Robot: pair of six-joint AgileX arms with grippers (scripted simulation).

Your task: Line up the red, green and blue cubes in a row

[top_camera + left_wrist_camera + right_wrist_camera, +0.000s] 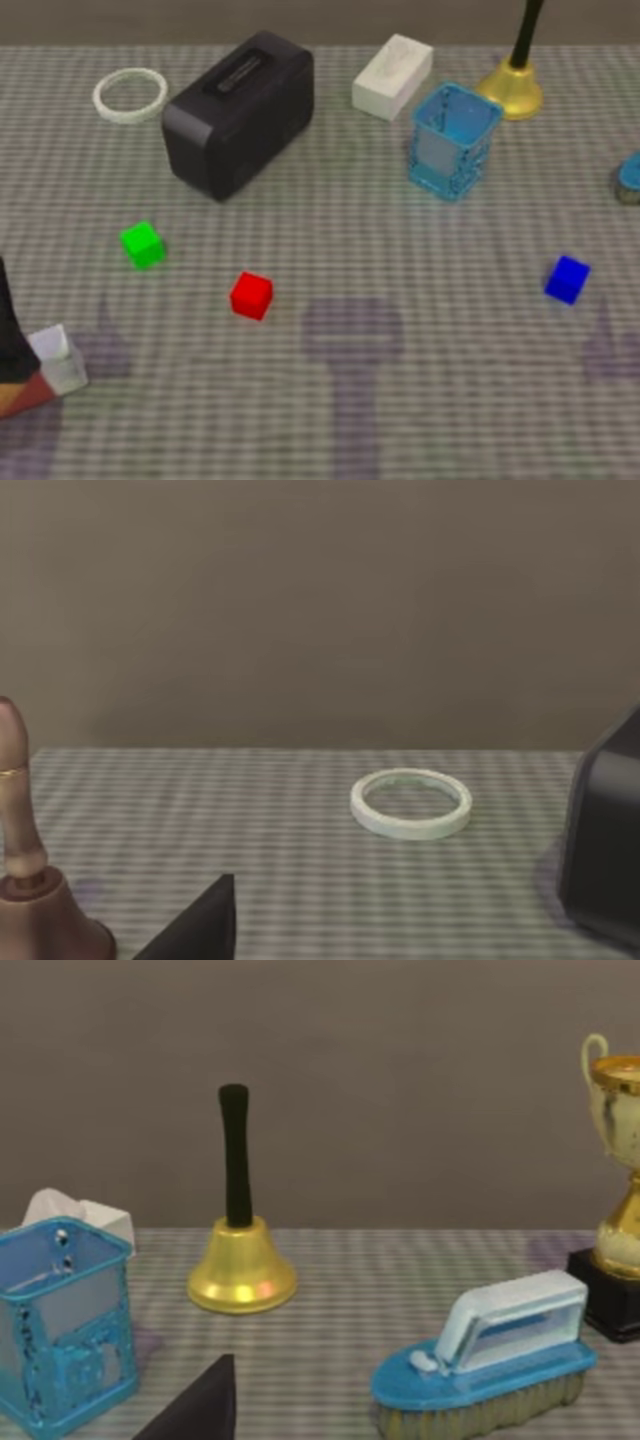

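Three small cubes lie apart on the checked cloth in the top view. The green cube (142, 244) is at the left, the red cube (251, 295) sits a little right and nearer the front, and the blue cube (567, 279) is far to the right. My left gripper (58, 366) hangs at the front left corner, below and left of the green cube, touching no cube. My right arm is outside the top view; only a dark piece of my right gripper (205, 1410) shows in the right wrist view. No cube appears in either wrist view.
Along the back stand a white ring (130, 95), a black case (240, 112), a white box (392, 75), a see-through blue container (453, 140) and a gold bell (515, 88). A blue brush (485, 1365) and a trophy (620, 1220) are at the far right.
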